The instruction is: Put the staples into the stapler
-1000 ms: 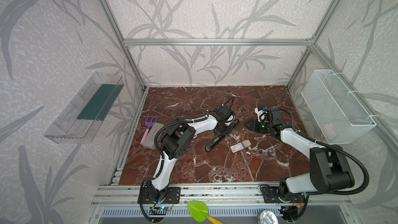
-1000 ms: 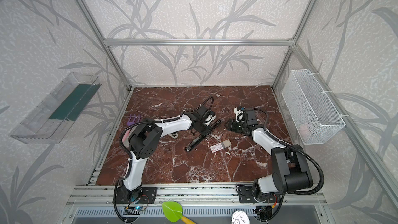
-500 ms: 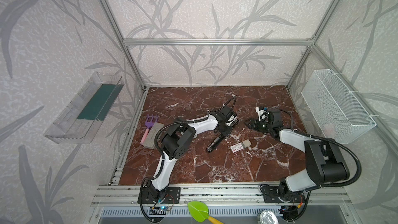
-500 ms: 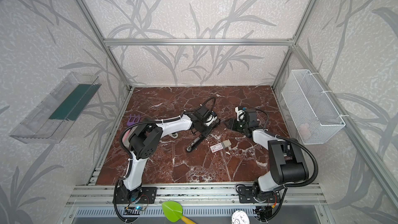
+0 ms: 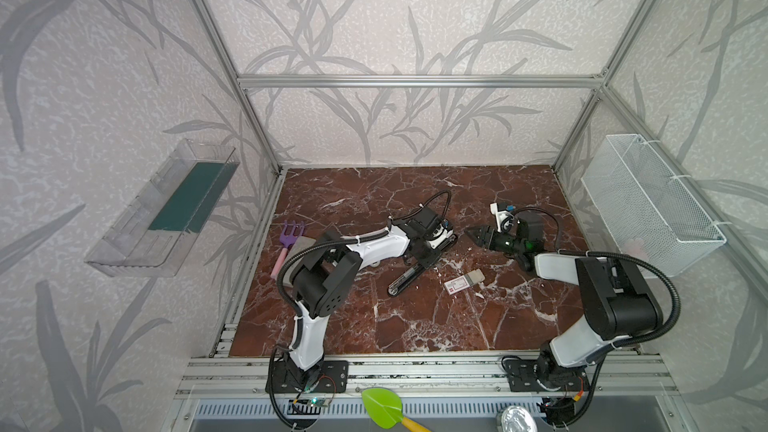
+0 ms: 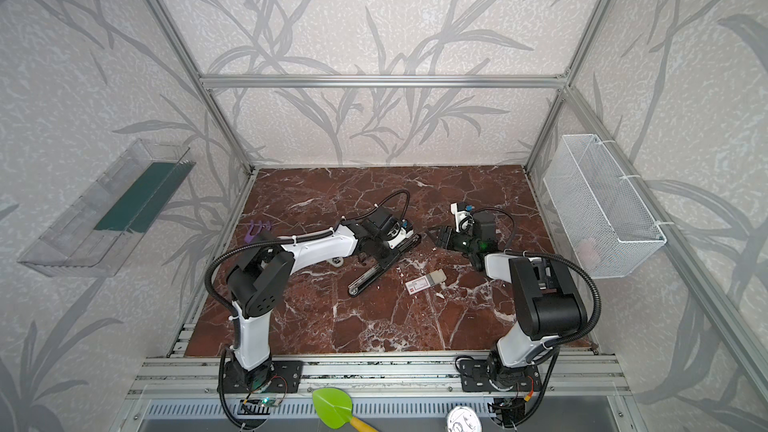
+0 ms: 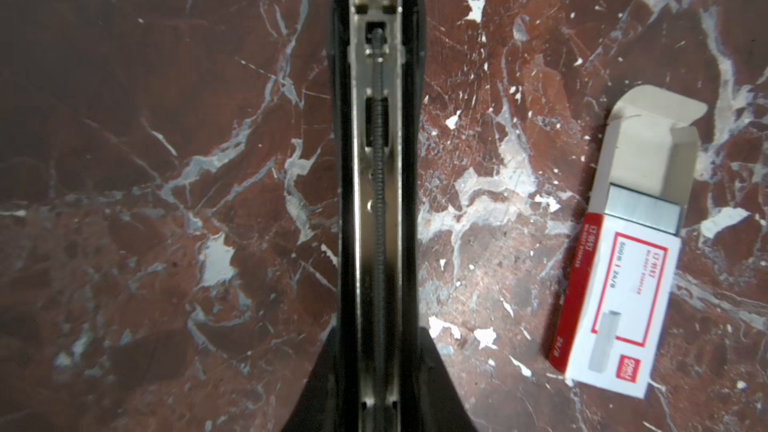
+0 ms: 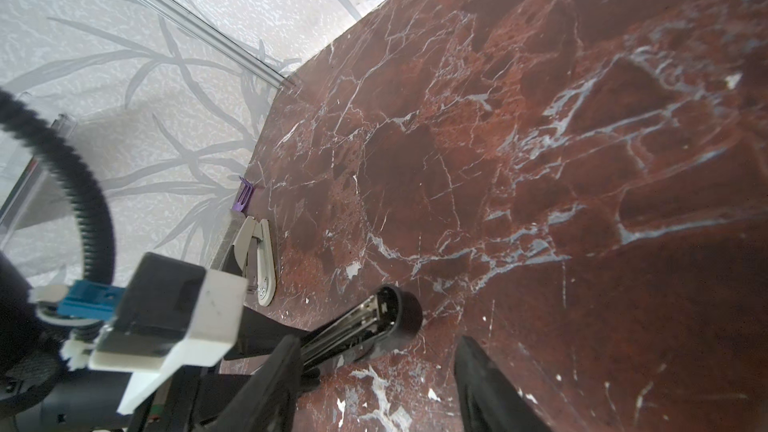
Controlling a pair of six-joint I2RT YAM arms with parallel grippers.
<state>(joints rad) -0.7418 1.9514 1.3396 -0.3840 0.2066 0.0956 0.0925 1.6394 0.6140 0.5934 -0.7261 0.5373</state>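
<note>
— Staples?
— One white cardboard staple box [image 7: 623, 297], red label reading "24/6", flap open; on marble counter [image 5: 374, 326] beside left gripper [image 5: 423, 248], untouched.
— Grippers?
— The left gripper clamps opened black plastic stapler [image 7: 376, 201]; right gripper [image 5: 471, 233] parted, empty.

Black stapler [image 7: 376, 184]: near end runs off the left wrist view's edge. In both top views its hinge is hidden under the left gripper [image 5: 426, 252].
Staples box [image 5: 463, 282], just beside the black stapler: label too small to read in the top views.
White stapler [image 8: 261, 261], well apart from the black stapler: partly hidden behind the left arm.
Wire basket [image 5: 665, 184], well apart from the black stapler: holds a pale pink item [image 5: 633, 248], perhaps soft, too blurred to name.
Right gripper [image 8: 378, 342]: finger bases cut off.
</note>
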